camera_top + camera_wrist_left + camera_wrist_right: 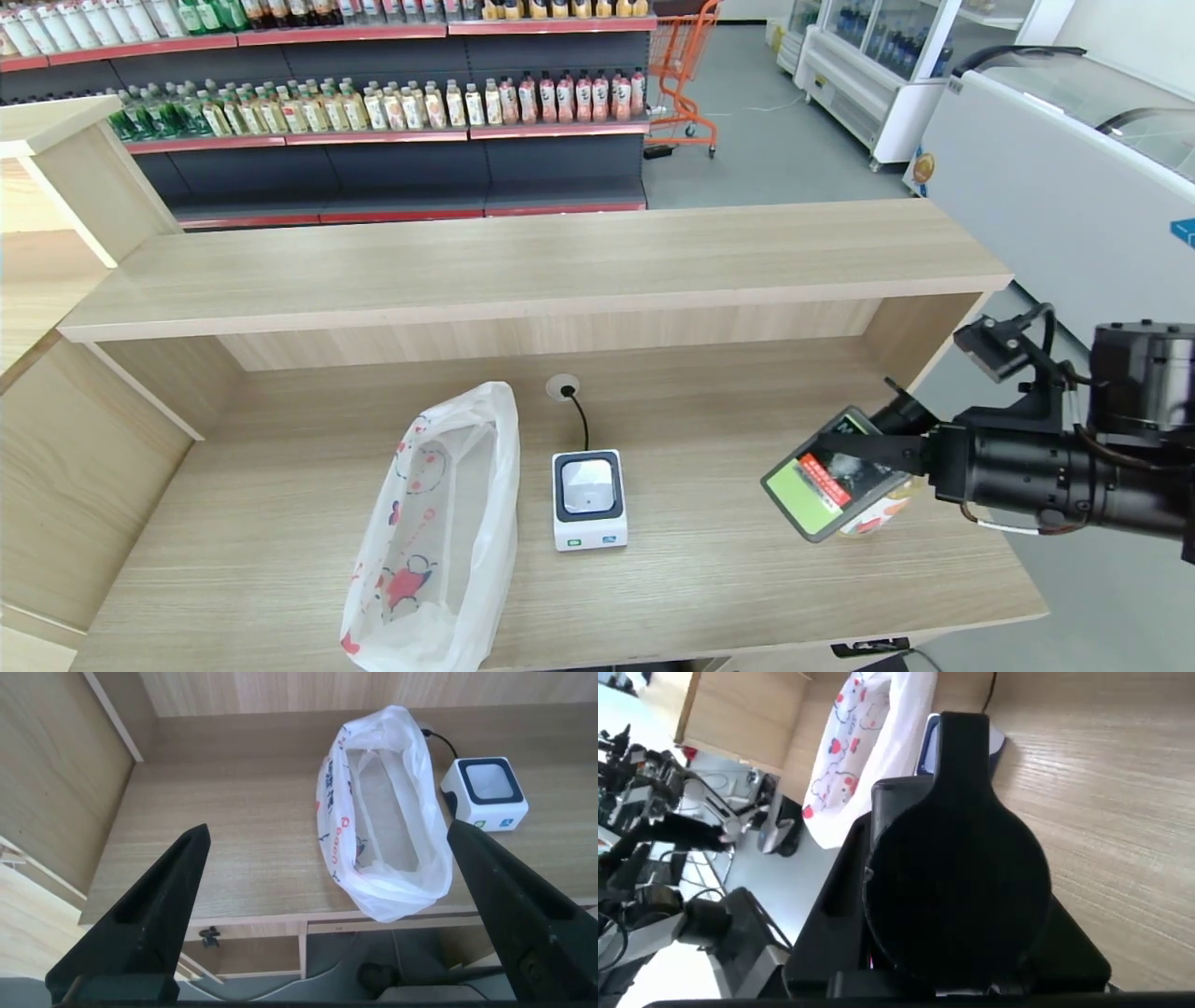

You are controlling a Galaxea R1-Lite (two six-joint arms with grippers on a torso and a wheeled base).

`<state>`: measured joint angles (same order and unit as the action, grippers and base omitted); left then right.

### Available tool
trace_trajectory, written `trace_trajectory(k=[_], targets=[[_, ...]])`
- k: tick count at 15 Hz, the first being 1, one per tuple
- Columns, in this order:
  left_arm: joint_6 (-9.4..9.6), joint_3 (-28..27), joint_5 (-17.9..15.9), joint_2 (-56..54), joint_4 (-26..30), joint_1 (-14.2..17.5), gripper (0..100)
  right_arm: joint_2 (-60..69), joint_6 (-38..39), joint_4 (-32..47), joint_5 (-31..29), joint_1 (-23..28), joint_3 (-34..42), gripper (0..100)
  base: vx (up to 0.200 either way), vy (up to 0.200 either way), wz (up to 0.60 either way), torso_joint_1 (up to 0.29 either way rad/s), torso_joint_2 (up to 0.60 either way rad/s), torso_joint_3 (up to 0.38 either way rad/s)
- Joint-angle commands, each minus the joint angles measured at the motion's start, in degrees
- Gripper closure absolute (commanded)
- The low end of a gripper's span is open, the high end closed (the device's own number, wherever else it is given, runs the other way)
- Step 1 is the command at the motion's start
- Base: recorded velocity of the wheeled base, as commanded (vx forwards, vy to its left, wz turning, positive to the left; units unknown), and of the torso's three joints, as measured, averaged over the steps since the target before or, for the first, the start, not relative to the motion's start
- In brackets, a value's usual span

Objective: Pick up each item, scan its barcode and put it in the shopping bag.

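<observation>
Progress looks early: right gripper (885, 450) clamps a green packet (822, 487) at three o'clock from the scanner (588, 490), not yet over its window. Shopping bag (497, 485), at nine o'clock, looks empty. Left gripper (329, 835) gapes wide, holding nothing.

- Right gripper (873, 446) clamps a green-and-red packet (822, 490), tilted, above the counter's (747, 579) right end.
- Barcode scanner (588, 499) sits mid-counter.
- Plastic shopping bag (439, 541) lies just left of it.
</observation>
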<state>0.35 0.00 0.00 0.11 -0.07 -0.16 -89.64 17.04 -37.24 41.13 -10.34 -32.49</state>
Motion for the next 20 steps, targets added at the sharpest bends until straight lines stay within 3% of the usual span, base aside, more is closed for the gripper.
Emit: trace_trajectory(k=[1,7,12,17,20], targets=[[0.0,0.0,0.0,-0.02,-0.01,-0.02,0,-7.13,0.98,-0.11,-0.35,-2.14,-3.28,100,0.0,0.0,0.0,0.0,0.0,0.0],[0.0,0.0,0.0,-0.02,-0.01,-0.02,0,-10.21,0.98,-0.02,-0.35,-4.25,-5.57,100,0.0,0.0,0.0,0.0,0.0,0.0],[-0.71,0.0,0.0,-0.02,-0.1,0.07,0,-11.44,1.15,-0.02,-1.05,-5.04,-6.62,100,0.0,0.2,0.0,0.011,0.01,0.001],[-0.27,0.0,0.0,-0.02,-0.01,-0.02,0,-17.5,0.62,-0.02,-12.57,-8.65,-10.93,100,0.0,0.08,0.0,-0.002,0.0,0.001],[-0.27,0.0,0.0,-0.02,-0.01,-0.02,0,-19.17,0.36,-0.11,-14.76,-11.28,-11.46,100,0.0,0.0,0.0,0.0,0.0,0.0]])
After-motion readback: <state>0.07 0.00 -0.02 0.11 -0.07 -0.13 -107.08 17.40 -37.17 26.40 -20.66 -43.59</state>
